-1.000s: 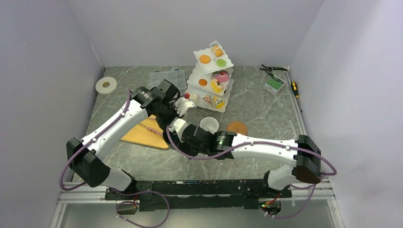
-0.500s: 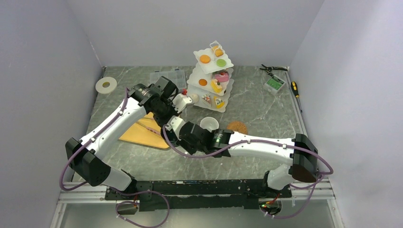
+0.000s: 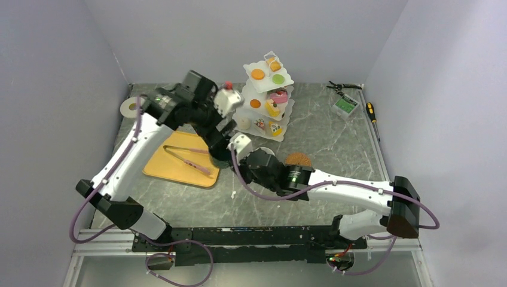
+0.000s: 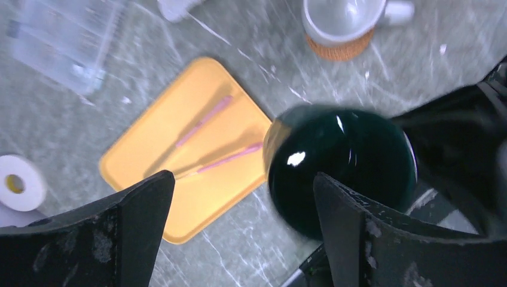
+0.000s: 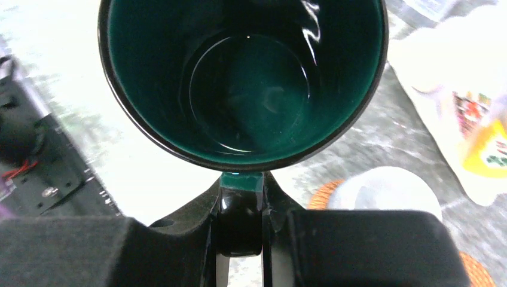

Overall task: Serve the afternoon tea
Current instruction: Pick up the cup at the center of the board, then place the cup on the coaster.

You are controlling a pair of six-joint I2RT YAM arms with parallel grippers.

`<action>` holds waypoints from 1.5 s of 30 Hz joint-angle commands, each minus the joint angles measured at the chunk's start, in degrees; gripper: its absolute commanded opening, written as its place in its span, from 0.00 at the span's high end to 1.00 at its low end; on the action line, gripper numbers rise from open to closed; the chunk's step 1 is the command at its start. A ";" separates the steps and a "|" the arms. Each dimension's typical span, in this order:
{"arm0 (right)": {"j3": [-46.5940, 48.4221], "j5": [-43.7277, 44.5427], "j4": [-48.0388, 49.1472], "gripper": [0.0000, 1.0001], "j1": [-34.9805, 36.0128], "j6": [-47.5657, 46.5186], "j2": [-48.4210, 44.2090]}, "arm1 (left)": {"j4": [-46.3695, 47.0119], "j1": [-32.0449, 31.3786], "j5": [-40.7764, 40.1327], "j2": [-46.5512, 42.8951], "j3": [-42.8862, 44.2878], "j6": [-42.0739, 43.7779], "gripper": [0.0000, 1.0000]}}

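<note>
From above I see a grey marbled table [image 3: 335, 137], lilac walls [image 3: 54, 89], and the stand [image 3: 267, 95] at the back. Left wrist: left gripper [image 4: 239, 203] wide, empty, above the green mug [image 4: 341, 170] (tray [image 4: 137, 161] beside). Right wrist: right gripper [image 5: 239, 206] clamps its handle.

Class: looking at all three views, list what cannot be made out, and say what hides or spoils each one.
- Right wrist view: the green mug fills the upper middle of the frame and hides whatever lies beneath it. The right gripper covers the end of its handle.
- Left wrist view: the white mug is cut off by the top edge. The clear box is blurred.
- Top view: the pastries on the stand are too small to name. The arms mostly hide the green mug.
</note>
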 commanded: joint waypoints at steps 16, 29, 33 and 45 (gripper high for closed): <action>-8.61 20.19 -14.86 1.00 -13.71 14.09 -16.16 | 0.68 15.48 6.53 -8.07 14.25 -5.05 0.07; -15.77 22.15 -18.65 1.00 -24.94 23.66 -19.00 | 11.82 37.81 20.27 -7.57 -6.70 -3.61 0.07; -19.63 21.83 -14.72 1.00 -25.30 25.75 -17.17 | 17.55 43.22 21.22 -5.83 -15.05 -3.29 0.07; -26.64 21.63 -6.24 1.00 -26.38 26.58 -14.22 | 23.04 49.30 26.30 -3.60 -22.26 -2.13 0.07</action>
